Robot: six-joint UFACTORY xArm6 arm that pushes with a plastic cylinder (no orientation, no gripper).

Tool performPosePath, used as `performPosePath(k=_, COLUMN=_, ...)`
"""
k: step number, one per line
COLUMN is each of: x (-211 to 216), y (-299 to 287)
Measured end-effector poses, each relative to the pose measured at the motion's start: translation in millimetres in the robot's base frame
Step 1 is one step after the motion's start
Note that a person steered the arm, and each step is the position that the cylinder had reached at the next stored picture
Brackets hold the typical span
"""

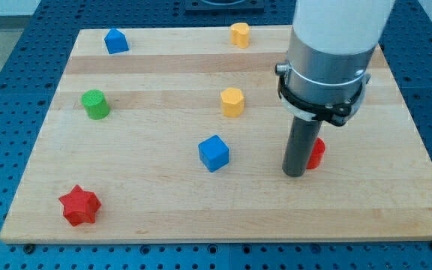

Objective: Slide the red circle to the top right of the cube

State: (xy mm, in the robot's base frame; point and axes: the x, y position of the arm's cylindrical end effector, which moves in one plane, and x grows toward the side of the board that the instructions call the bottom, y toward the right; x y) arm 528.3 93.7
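The red circle lies at the view's right of centre, mostly hidden behind my rod. My tip rests on the board, touching the red circle's left side. The blue cube sits about a hundred pixels to the left of my tip, at the same height in the view. The red circle is to the right of the cube, level with it.
A yellow block sits above the cube. Another yellow block is at the top edge. A blue block is top left, a green cylinder at left, a red star bottom left. The wooden board ends near the view's bottom.
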Motion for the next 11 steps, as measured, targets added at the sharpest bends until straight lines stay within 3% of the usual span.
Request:
performPosePath(k=2, x=0.1, y=-24.2)
performPosePath(k=6, x=8.0, y=60.4)
performPosePath(k=8, x=-21.6, y=44.8)
performPosePath(k=11, x=-21.6, y=-1.2)
